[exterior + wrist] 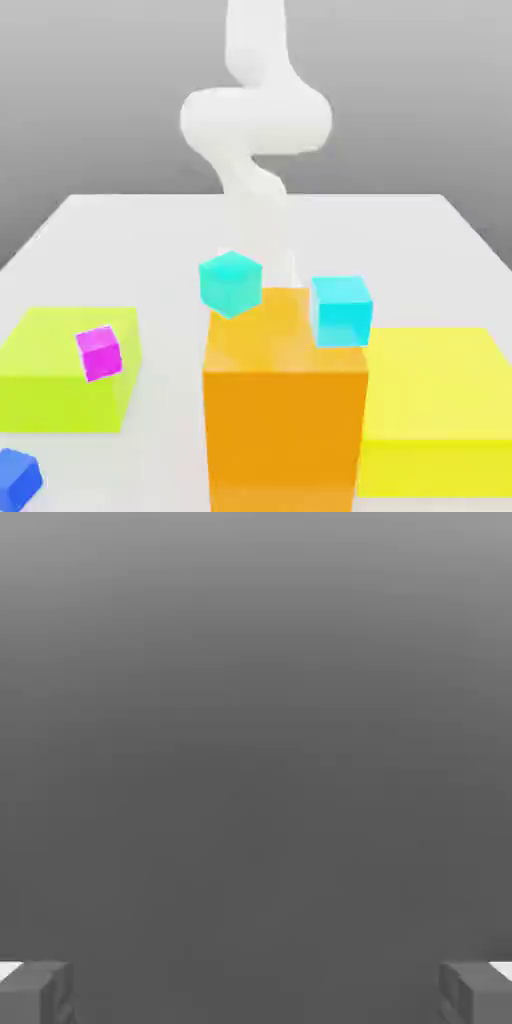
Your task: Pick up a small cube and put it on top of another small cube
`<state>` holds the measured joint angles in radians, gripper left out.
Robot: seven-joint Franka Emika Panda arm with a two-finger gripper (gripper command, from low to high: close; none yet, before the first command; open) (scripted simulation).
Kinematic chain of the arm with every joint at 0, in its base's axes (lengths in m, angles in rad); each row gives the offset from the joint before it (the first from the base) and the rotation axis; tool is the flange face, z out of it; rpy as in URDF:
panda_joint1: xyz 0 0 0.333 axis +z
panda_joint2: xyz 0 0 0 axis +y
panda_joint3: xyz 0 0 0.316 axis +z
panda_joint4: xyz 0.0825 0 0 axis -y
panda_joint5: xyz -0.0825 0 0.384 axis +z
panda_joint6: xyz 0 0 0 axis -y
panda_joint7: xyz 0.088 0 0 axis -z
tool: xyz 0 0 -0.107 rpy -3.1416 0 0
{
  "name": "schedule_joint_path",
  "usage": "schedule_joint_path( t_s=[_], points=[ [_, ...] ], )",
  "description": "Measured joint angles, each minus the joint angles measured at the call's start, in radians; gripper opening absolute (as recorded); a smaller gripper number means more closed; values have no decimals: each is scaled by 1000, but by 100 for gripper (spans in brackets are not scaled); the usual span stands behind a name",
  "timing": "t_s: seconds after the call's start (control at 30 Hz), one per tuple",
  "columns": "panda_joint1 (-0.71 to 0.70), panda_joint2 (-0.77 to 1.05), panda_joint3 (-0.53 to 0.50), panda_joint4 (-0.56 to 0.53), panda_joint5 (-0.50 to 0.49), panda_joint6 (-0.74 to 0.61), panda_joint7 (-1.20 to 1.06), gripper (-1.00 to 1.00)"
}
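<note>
The small deep-blue cube (18, 478) lies on the white table (420, 240) at the exterior view's bottom left corner. The small teal cube (230, 283) shows at the far left corner of the tall orange block (285, 420); I cannot tell whether it rests on the block or behind it. My white arm (255, 120) rises behind the orange block, well away from the blue cube. In the hand view my gripper (256, 992) is open, its grey fingertips (35, 992) wide apart with nothing between them, facing plain grey.
A sky-cyan small cube (341, 310) sits at the orange block's right edge. A magenta small cube (99, 352) lies on a low lime block (50, 385) at the left. A big yellow block (440, 410) stands at the right.
</note>
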<state>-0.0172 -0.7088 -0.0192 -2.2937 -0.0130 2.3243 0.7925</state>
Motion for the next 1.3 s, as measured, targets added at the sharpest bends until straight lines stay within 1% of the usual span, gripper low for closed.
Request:
schedule_joint_path(
  t_s=[0.33,0.5,0.63,0.97,1.13,1.17,1.3],
  points=[
    [-62,366,-103,25,-20,98,-55,0],
    [-92,548,-160,38,4,147,-105,0],
    [-142,695,-193,48,44,186,-160,0],
    [-283,1066,-199,74,167,277,-314,0],
    [-344,1247,-153,109,224,386,-365,0],
    [-349,1271,-146,114,232,403,-371,-100],
    [-350,1271,-146,114,232,402,-371,-100]
  ],
)
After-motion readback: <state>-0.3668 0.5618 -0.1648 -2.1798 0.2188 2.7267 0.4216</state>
